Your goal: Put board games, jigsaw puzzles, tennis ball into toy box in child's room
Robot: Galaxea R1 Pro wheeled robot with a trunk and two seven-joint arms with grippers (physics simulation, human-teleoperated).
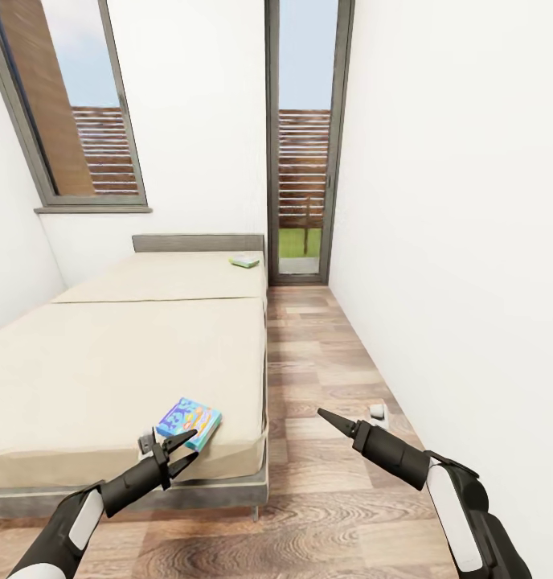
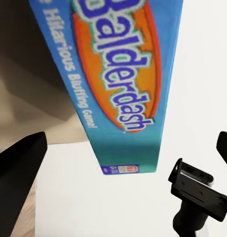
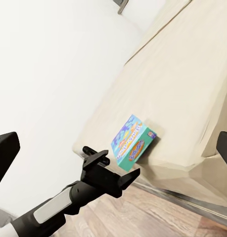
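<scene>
A blue-green board game (image 1: 190,421) lies flat near the front right corner of the bed (image 1: 108,362). Its side panel reads "Balderdash" (image 2: 118,84) and also shows in the right wrist view (image 3: 133,143). My left gripper (image 1: 191,447) is open right at the box's near edge, its fingers apart and not closed on it. A small pale green-white board game (image 1: 244,260) rests at the far right of the mattress by the grey headboard (image 1: 198,242). My right gripper (image 1: 331,419) hangs over the floor beside the bed, its fingers (image 3: 4,158) spread wide with nothing between them.
A strip of wood-plank floor (image 1: 325,378) runs between the bed and the white right wall toward a tall glazed door (image 1: 305,161). A small pale part of my right gripper shows against the floor by that wall. A window (image 1: 75,112) is above the bed's far left.
</scene>
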